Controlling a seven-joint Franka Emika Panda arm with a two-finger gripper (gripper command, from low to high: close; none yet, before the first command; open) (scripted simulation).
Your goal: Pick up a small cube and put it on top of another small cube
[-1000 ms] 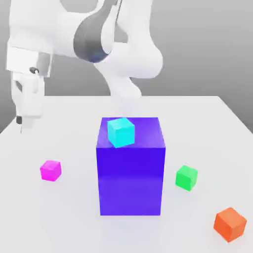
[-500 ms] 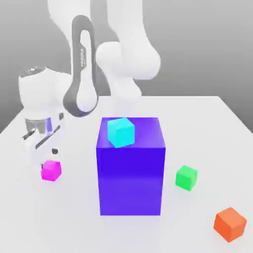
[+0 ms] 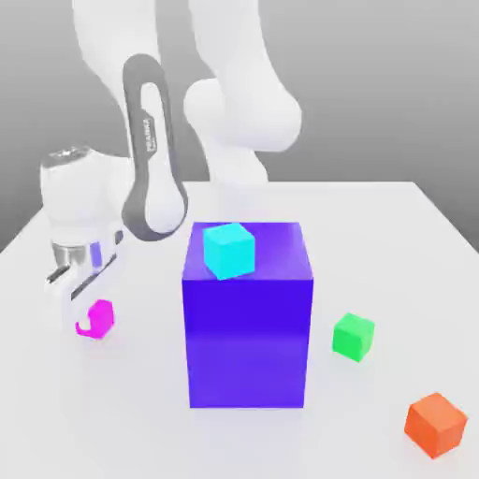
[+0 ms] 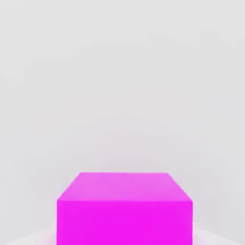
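Exterior view: gripper reaching down at the 9 o'clock side of the blue block, fingers closed on the magenta cube, resting on the white table. Cyan cube sitting on top of the blue block. Green cube lying at 3 o'clock of the block, well apart from the magenta cube. Orange cube lying at 4 o'clock.

Hand view: magenta cube showing close up against the table.
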